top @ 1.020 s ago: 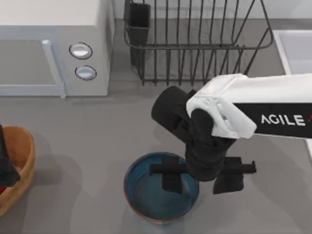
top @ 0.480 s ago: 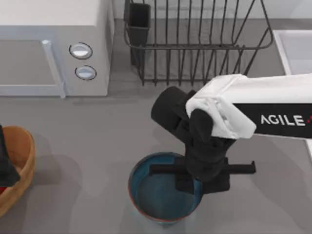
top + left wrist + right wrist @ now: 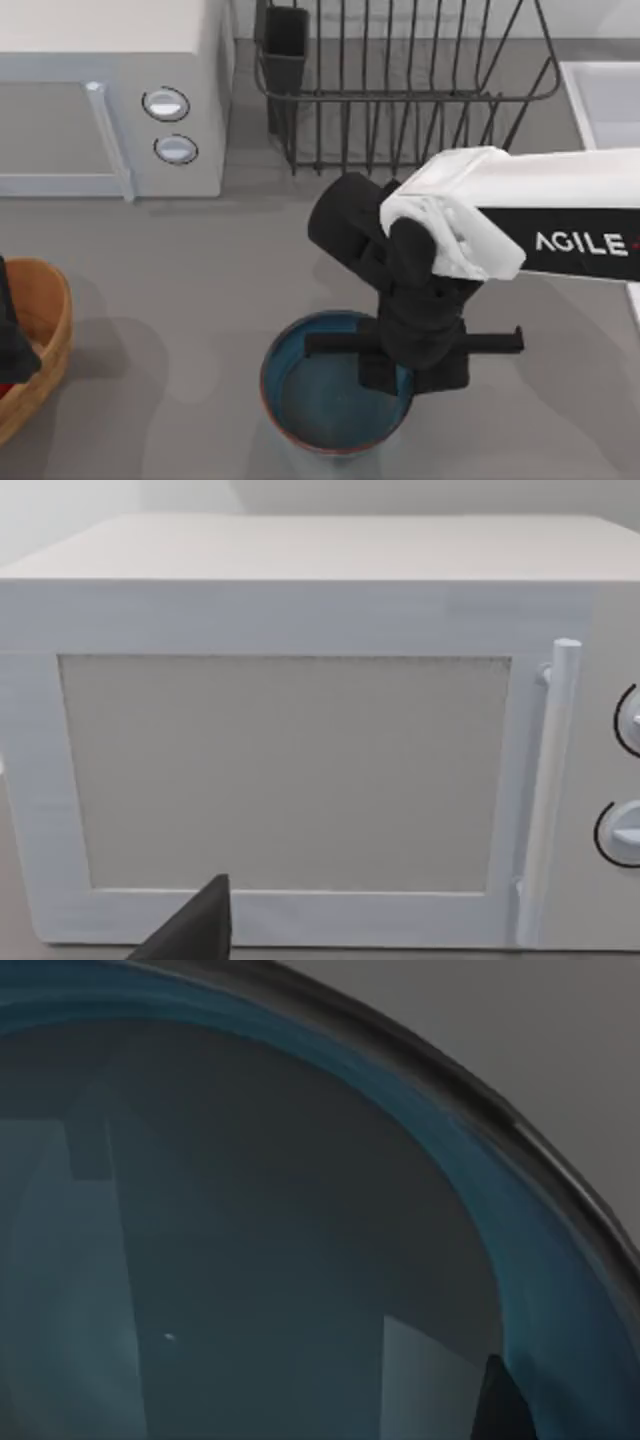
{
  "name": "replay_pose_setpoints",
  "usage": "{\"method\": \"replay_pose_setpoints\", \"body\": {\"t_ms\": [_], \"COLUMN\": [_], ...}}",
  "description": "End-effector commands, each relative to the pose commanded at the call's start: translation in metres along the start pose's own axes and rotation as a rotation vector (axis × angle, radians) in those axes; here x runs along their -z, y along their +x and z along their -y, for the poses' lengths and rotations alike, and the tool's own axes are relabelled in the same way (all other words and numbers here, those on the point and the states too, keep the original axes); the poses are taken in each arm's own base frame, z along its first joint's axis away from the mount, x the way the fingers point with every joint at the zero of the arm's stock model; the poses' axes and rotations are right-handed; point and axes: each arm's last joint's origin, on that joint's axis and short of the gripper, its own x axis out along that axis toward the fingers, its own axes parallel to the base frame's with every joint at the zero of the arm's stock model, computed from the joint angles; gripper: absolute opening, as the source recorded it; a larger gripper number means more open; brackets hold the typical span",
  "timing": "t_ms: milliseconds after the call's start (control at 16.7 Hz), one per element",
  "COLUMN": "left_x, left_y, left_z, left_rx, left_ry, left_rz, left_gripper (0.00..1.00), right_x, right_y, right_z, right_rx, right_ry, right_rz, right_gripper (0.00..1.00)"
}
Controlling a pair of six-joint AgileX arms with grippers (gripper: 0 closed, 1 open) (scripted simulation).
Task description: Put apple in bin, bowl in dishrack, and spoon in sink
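As before, right end effector (image 3: 413,372) at bowl (image 3: 320,400) rim.

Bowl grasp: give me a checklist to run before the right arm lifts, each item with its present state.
1. Right tool sits over the rim of the bowl on the side toward the top view's right: ok.
2. Fingers closed on the rim: cannot tell.
3. Bowl upright on the table: ok.
4. Dishrack beyond the bowl, its bars free of dishes where visible: ok.
5. Left arm away from the lift path, at the top view's left edge over the bin: ok.
6. Microwave stands left of the dishrack, off the direct path: ok.
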Motion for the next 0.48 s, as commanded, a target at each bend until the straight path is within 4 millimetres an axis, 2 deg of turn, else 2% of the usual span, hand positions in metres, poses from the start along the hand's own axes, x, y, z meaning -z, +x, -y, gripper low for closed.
{"method": "replay_pose_setpoints", "body": {"t_ms": [480], "left_x": [0.000], "left_y": [0.000], "left_z": [0.000], "left_rx": [0.000], "left_ry": [0.000], "left_rz": [0.000], "left_gripper": [1.00], "right_x": [0.000], "right_y": [-0.072], "right_z": [-0.001], "right_rx": [0.028], "right_ry": [0.001], "right_rz": [-0.026], "right_gripper": [0.00]}}
